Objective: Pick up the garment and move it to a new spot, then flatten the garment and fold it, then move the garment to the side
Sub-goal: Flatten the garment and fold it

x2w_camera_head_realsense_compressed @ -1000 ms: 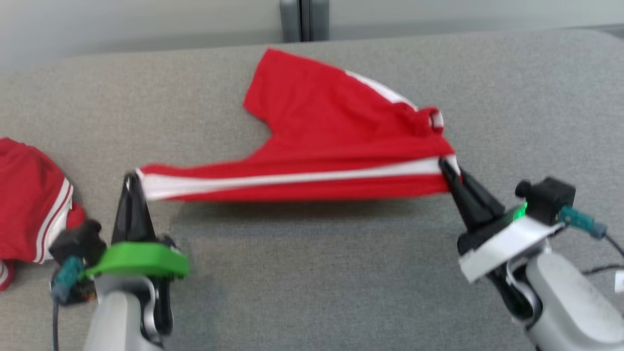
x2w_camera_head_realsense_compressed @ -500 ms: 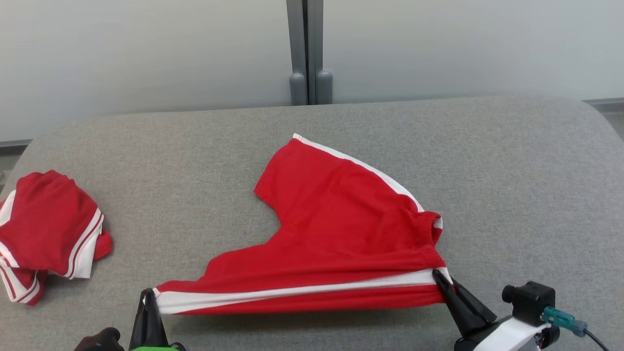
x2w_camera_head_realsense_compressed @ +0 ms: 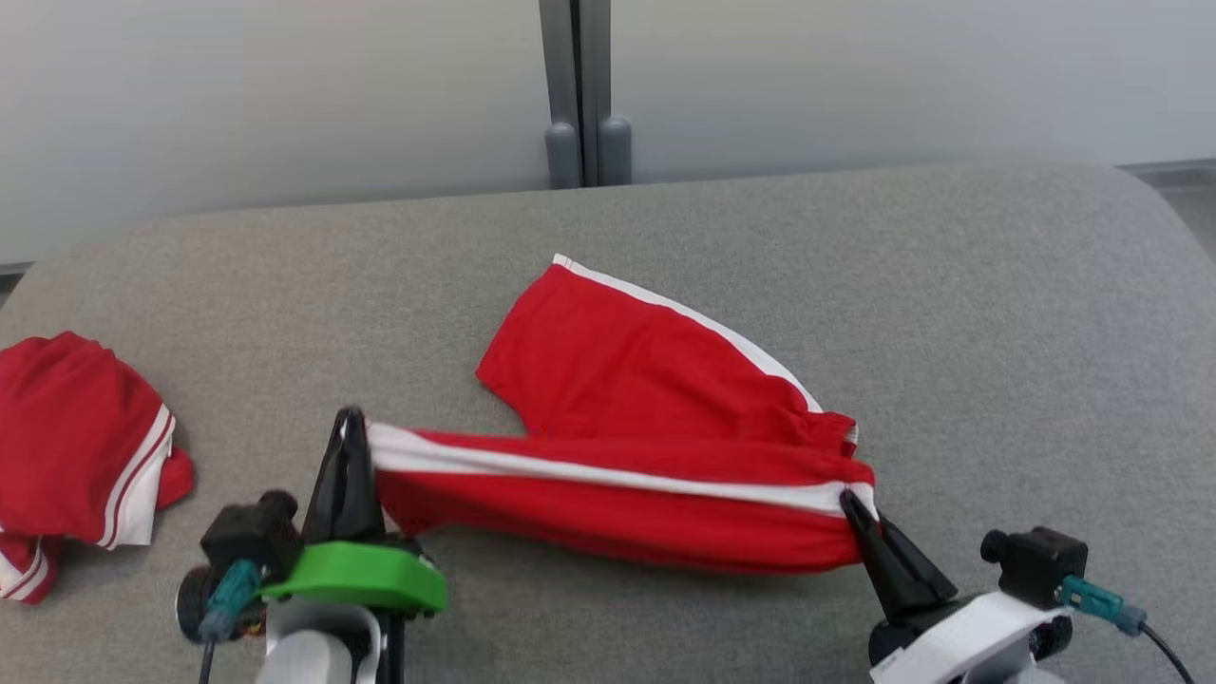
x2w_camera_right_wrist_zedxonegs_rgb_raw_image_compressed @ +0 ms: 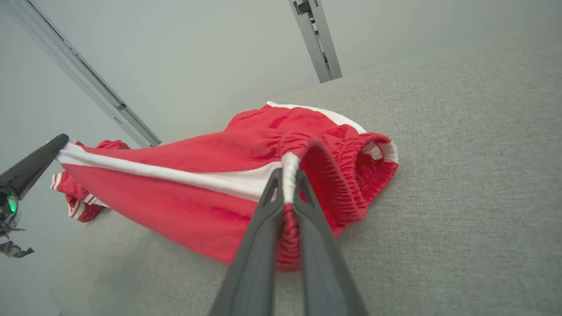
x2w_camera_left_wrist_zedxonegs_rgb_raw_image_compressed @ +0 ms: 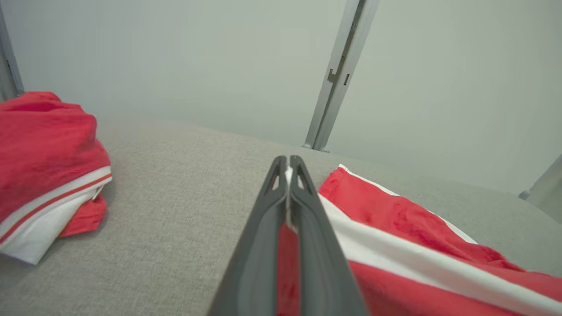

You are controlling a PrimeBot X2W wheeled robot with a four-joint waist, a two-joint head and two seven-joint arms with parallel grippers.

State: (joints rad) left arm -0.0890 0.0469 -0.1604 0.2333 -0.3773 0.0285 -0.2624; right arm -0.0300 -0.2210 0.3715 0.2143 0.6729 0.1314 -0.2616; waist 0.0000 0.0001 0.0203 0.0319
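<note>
A grey fabric-topped desk (x2w_camera_head_realsense_compressed: 997, 313) with rounded corners stands against pale wall panels (x2w_camera_head_realsense_compressed: 285, 95) split by a grey upright post (x2w_camera_head_realsense_compressed: 575, 85). Red shorts (x2w_camera_head_realsense_compressed: 646, 380) with white side stripes are held stretched across the desk's near half, their long axis running left to right. The left fingers (x2w_camera_head_realsense_compressed: 344, 475), pressed together, pinch a leg hem, and the right fingers (x2w_camera_head_realsense_compressed: 888, 560) pinch the elastic waistband. The other leg lies flat, pointing away toward the wall. A second red garment (x2w_camera_head_realsense_compressed: 66, 446) sits bunched at far left
</note>
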